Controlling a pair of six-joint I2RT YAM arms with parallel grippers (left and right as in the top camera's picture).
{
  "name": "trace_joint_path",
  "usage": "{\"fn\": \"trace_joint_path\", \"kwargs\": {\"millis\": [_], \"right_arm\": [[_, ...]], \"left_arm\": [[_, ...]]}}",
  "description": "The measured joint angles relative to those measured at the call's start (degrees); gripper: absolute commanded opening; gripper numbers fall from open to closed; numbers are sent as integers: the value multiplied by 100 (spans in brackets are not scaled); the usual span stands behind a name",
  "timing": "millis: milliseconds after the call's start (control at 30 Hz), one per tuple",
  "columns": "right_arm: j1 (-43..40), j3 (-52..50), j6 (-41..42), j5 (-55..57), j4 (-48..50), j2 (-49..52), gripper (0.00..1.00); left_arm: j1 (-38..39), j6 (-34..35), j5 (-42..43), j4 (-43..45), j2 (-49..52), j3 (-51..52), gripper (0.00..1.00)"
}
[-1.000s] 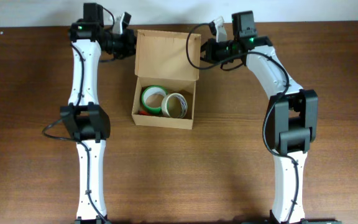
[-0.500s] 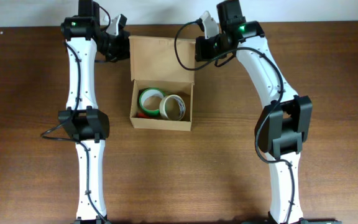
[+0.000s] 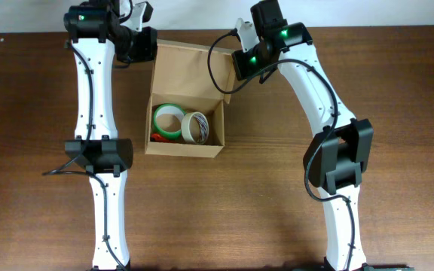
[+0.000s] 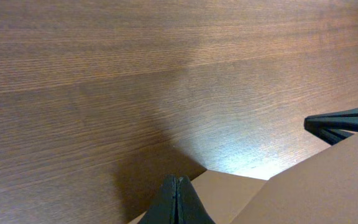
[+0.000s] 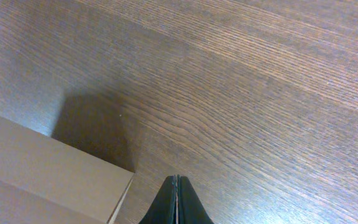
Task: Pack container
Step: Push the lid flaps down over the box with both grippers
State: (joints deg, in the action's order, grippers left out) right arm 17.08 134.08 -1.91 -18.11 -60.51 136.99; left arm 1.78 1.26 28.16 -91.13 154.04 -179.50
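The container [image 3: 182,148], a tan cardboard box, stands on the table with its flap lid [image 3: 188,71] open toward the back. Inside lie a green tape roll [image 3: 167,120], a white tape roll [image 3: 196,126] and a small red item [image 3: 158,138]. My left gripper [image 3: 148,45] is at the lid's back left corner, shut and empty; in the left wrist view its tips [image 4: 177,186] sit just above the cardboard [image 4: 328,180]. My right gripper [image 3: 233,69] is at the lid's right edge, shut and empty; in the right wrist view its tips [image 5: 177,185] are beside the cardboard [image 5: 42,165].
The dark wood table [image 3: 277,203] runs under both arms. A pale wall strip [image 3: 353,11] lies along the back edge. The right arm's cable [image 3: 215,60] loops over the lid's right side.
Both arms have swung to the left. The container has shifted left and slightly toward the front with them. Both grippers stay shut.
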Motion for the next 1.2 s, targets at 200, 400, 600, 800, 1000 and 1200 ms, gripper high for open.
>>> {"fn": "trace_joint_path", "kwargs": {"millis": [200,400,600,800,1000,1200], "right_arm": [[17,0,-146,160,-24,-101,4],[33,0,-197,179,-39,-153,4],[74,0,-225,175,-35,-168,4],[96,0,-254,160,-33,-173,4],[96,0,-262,157,-37,-175,4],[98,0,-313,107,-39,-179,4]], "left_arm": [[2,-2,-232,7,-13,2,2],[-9,-9,-446,31,-13,2,2],[-39,-20,-647,33,-13,4,1],[-68,-20,-682,297,-13,15,2],[-83,-17,-437,590,-13,15,2],[-120,-20,-238,647,-13,15,2]]}}
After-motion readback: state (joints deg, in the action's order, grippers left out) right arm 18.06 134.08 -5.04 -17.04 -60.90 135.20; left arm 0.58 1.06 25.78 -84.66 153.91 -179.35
